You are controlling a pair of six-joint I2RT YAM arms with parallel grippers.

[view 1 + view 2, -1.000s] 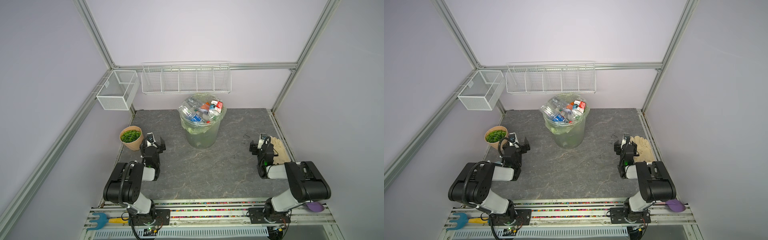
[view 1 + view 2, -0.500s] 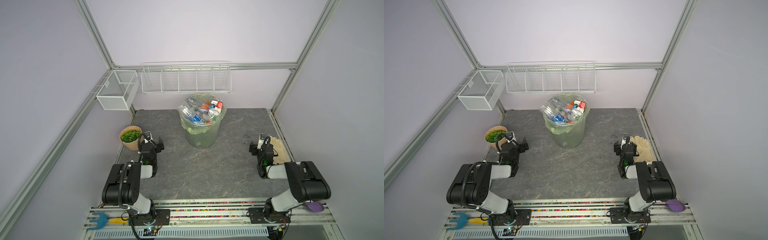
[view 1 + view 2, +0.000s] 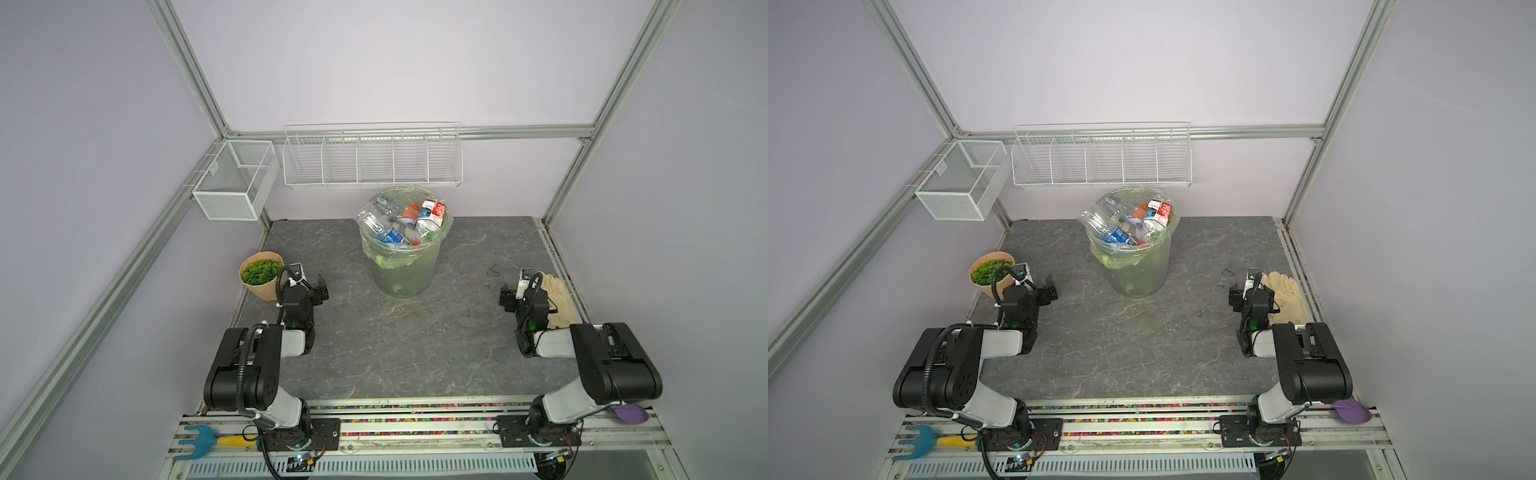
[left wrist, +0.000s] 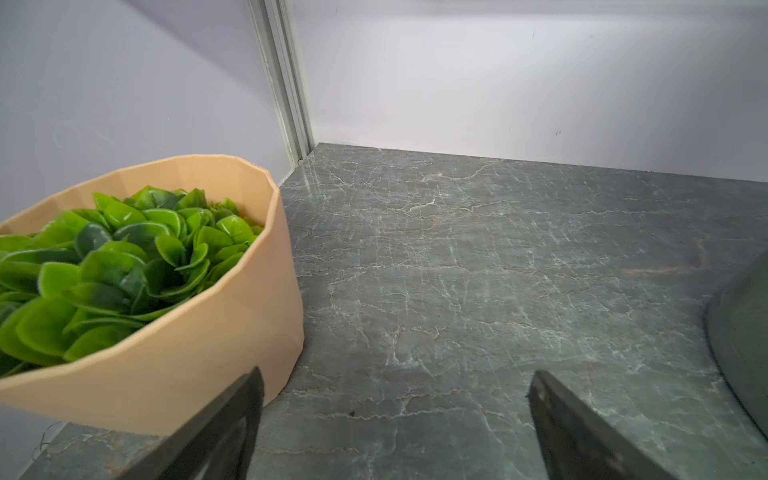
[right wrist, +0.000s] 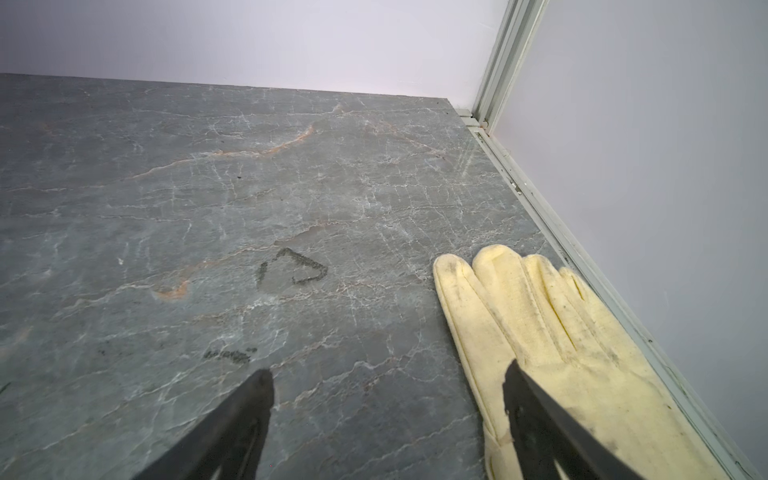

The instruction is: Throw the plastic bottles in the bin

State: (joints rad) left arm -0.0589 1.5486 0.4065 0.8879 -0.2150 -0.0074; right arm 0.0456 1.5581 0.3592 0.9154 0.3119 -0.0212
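While right gripper point(image 5: 386, 376) holds still — left gripper point(image 4: 395, 384) edged nearer plant pot point(image 4: 187, 349) | both wide open, empty

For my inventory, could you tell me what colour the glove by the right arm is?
Pale yellow, dirt-smudged fabric glove; best in the right wrist view.

The table point(image 3: 395, 345) is a dark grey slab with pale veins. The bin point(image 3: 402, 276) stands upright on it toward the back, about midway across. A tan pot point(image 3: 261, 293) of green leaves sits at the left edge. A pale glove point(image 3: 559, 301) lies flat along the right edge, with a dark triangular mark point(image 5: 293, 268) near its fingertips.
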